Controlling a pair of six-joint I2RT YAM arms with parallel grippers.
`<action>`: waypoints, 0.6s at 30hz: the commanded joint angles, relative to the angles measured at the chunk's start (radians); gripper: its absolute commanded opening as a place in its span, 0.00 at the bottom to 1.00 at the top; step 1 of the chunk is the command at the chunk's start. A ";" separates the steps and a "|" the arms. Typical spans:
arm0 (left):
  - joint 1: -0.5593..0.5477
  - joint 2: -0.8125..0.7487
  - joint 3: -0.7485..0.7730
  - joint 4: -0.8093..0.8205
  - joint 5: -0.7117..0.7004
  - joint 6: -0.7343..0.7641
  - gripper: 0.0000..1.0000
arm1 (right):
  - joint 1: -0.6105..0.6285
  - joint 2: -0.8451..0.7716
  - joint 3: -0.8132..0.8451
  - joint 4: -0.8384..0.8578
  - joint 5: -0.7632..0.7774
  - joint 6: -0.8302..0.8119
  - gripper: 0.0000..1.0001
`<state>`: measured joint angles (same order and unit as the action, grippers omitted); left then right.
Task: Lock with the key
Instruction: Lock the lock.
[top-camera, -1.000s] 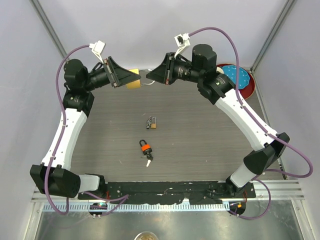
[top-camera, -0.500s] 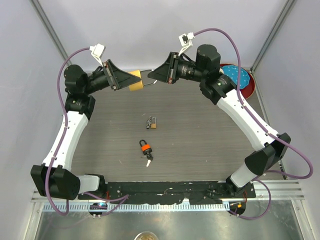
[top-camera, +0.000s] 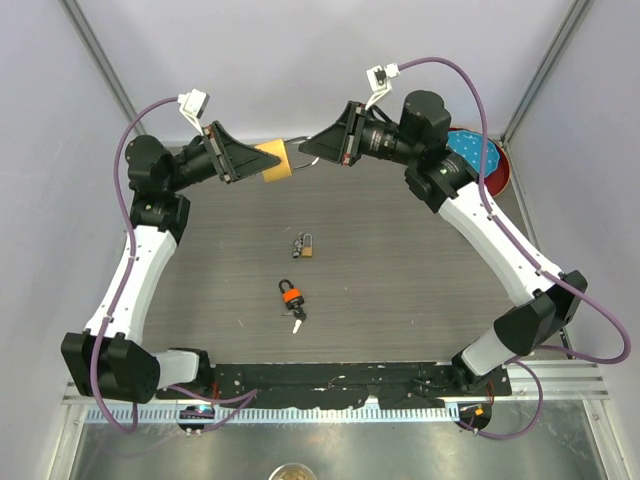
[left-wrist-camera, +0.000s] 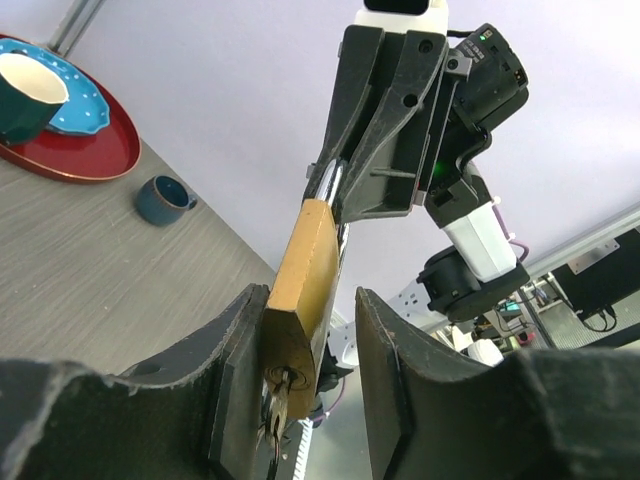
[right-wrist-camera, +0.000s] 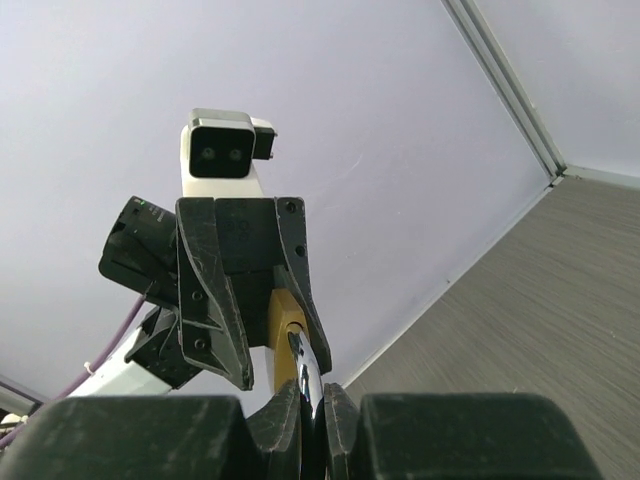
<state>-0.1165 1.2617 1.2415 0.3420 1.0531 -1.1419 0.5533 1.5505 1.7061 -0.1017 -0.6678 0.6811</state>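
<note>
A large brass padlock (top-camera: 272, 160) hangs in the air at the back of the table between my two grippers. My left gripper (top-camera: 252, 158) stands around its body (left-wrist-camera: 305, 270). The body rests against one pad, with a gap to the other finger (left-wrist-camera: 400, 340), so the jaws are open. A key (left-wrist-camera: 273, 400) sits in the keyhole at the lock's bottom end. My right gripper (top-camera: 308, 150) is shut on the silver shackle (right-wrist-camera: 306, 358), just above the brass body (right-wrist-camera: 283, 320).
A small brass padlock with keys (top-camera: 305, 245) and an orange padlock with a key (top-camera: 292, 296) lie mid-table. A red tray (top-camera: 500, 175) holding a blue plate stands at the back right. The left wrist view shows a teal cup (left-wrist-camera: 28, 95) on it and a small dark cup (left-wrist-camera: 160, 198).
Both grippers and the brass padlock between them have shifted only slightly. The right wrist has risen and drawn back a little. The locks on the table have not moved.
</note>
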 joint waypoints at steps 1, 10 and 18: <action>0.009 -0.048 0.001 0.095 0.054 -0.033 0.45 | -0.035 -0.063 0.013 0.145 0.056 0.026 0.01; 0.008 -0.051 -0.014 0.123 0.050 -0.058 0.45 | -0.036 -0.067 0.003 0.161 0.051 0.041 0.01; 0.003 -0.030 -0.020 0.229 0.065 -0.131 0.08 | -0.035 -0.064 -0.013 0.184 0.045 0.060 0.01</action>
<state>-0.1146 1.2537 1.2049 0.4305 1.0760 -1.2205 0.5381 1.5444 1.6852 -0.0444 -0.6724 0.7265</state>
